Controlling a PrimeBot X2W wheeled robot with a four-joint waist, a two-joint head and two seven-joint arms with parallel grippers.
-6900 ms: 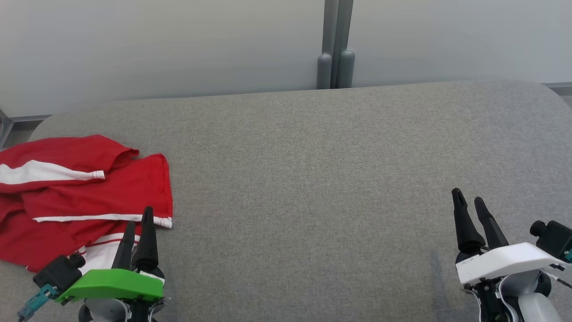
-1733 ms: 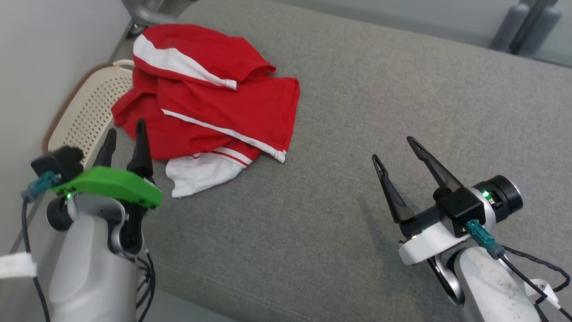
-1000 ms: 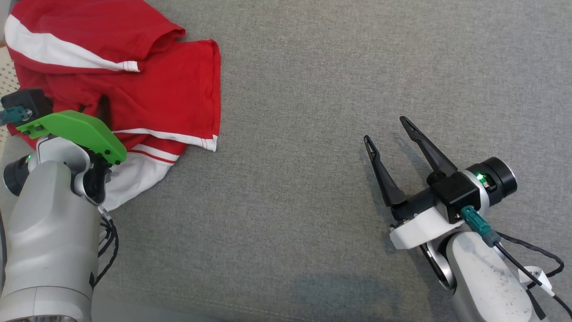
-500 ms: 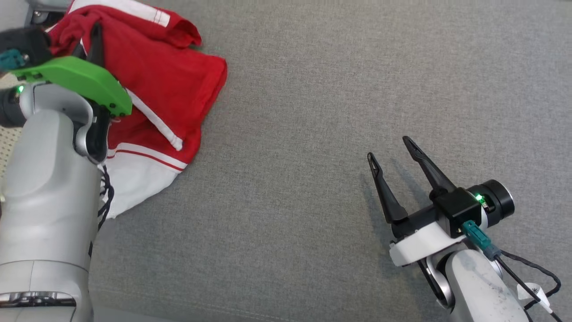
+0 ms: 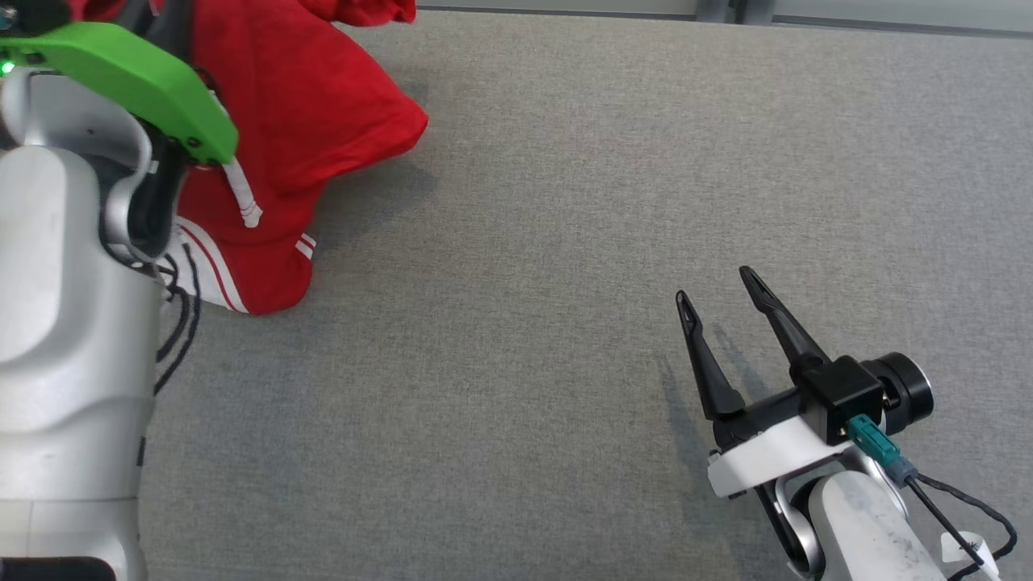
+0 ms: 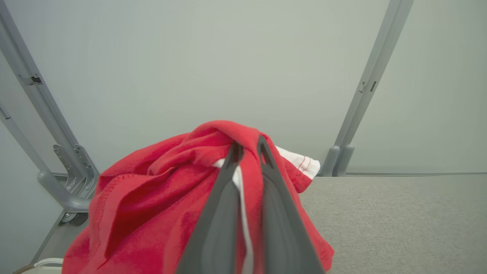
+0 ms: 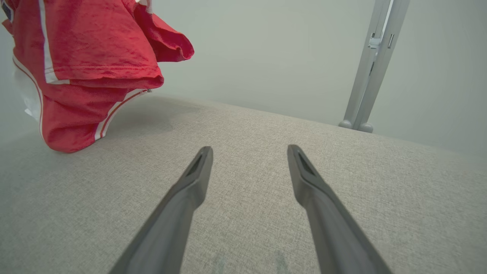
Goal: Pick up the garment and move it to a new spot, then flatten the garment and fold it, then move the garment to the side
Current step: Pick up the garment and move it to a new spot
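One hand on the garment (image 5: 307, 113): your left hand (image 6: 249, 144) is clamped on a red fold, right hand (image 5: 716, 285) gaping, empty.
Likely light, limp, bunches easily; it hangs at the left end of the table (image 5: 565, 242), lower end resting there. Regrip at hem corners to spread. Top cut off in head view; layers pinched unclear.

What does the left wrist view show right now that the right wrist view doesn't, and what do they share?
Left wrist view: the left gripper shut on a raised fold of the red garment with white stripes, a white stripe between the jaws. Right wrist view: the right gripper open over the bare grey woven surface, nothing between the jaws, and the garment's lower end hanging down to that surface. Both: the garment, the grey surface, the pale wall and a grey upright post.
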